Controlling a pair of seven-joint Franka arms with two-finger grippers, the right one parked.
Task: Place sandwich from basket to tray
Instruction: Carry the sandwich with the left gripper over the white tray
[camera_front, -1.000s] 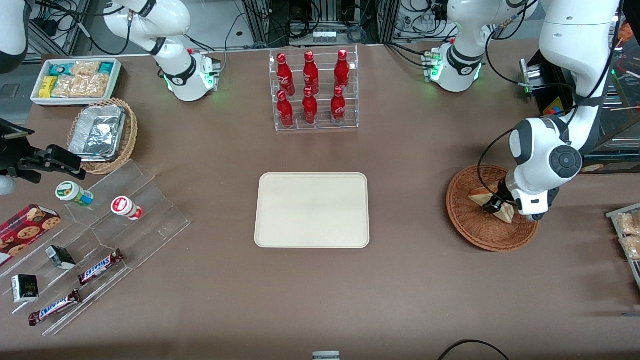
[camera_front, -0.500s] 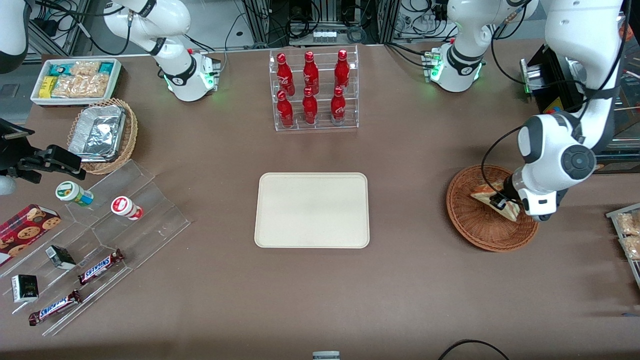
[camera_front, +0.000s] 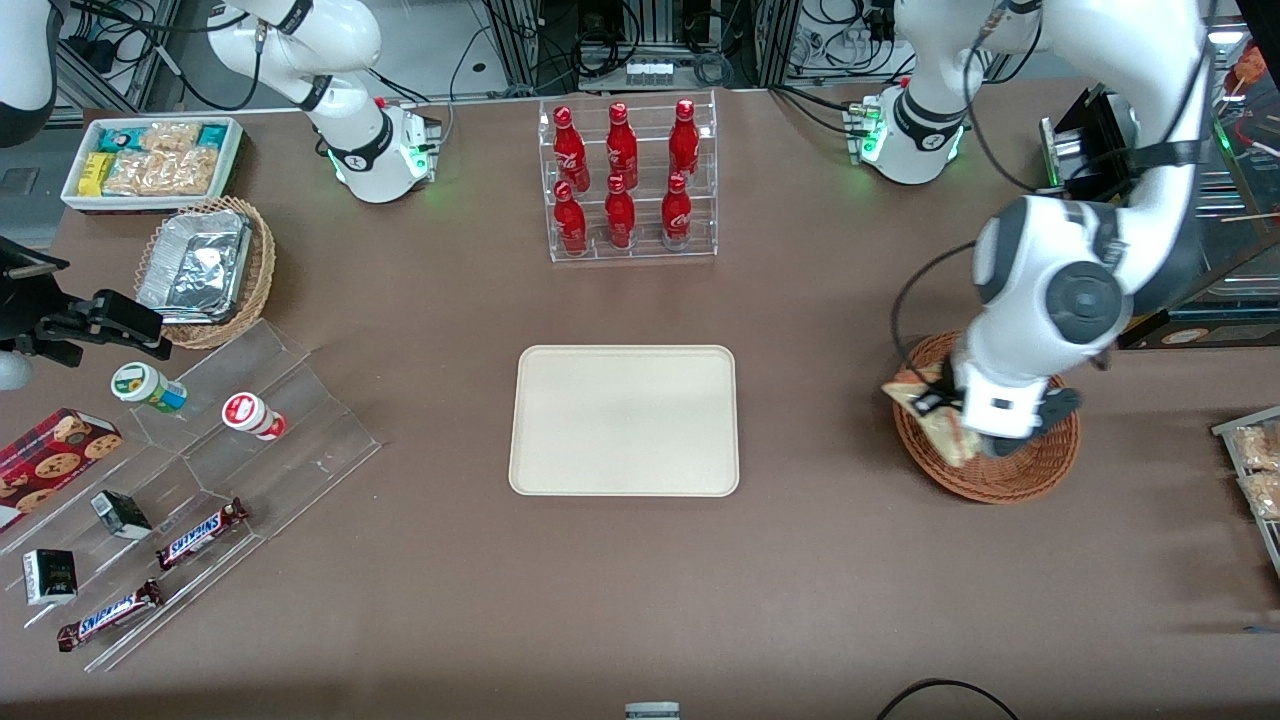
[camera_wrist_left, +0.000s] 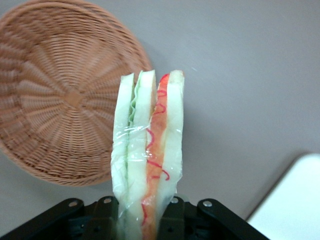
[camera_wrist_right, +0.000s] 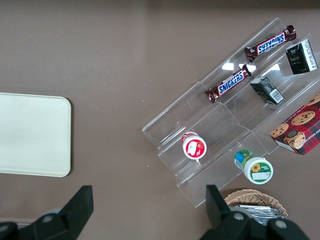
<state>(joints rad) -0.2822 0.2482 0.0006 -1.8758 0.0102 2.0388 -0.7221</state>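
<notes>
My left gripper (camera_front: 940, 408) is shut on the sandwich (camera_front: 928, 412), a plastic-wrapped wedge of white bread with red-orange filling (camera_wrist_left: 150, 155). It holds the sandwich lifted above the rim of the reddish-brown wicker basket (camera_front: 1030, 470), on the side toward the tray. In the left wrist view the basket (camera_wrist_left: 60, 105) lies empty below, and the black fingers (camera_wrist_left: 102, 220) press both faces of the sandwich. The cream-beige tray (camera_front: 624, 420) lies flat at the table's middle, and its corner shows in the left wrist view (camera_wrist_left: 295, 200).
A clear rack of red bottles (camera_front: 626, 180) stands farther from the camera than the tray. A clear stepped stand (camera_front: 200, 480) with snack bars and cups, a tan basket with a foil container (camera_front: 205, 270) and a white snack bin (camera_front: 150, 160) lie toward the parked arm's end.
The gripper has lifted the sandwich out of the basket's middle and carried it toward the tray, to above the basket's rim. The arm has swung over the basket.
</notes>
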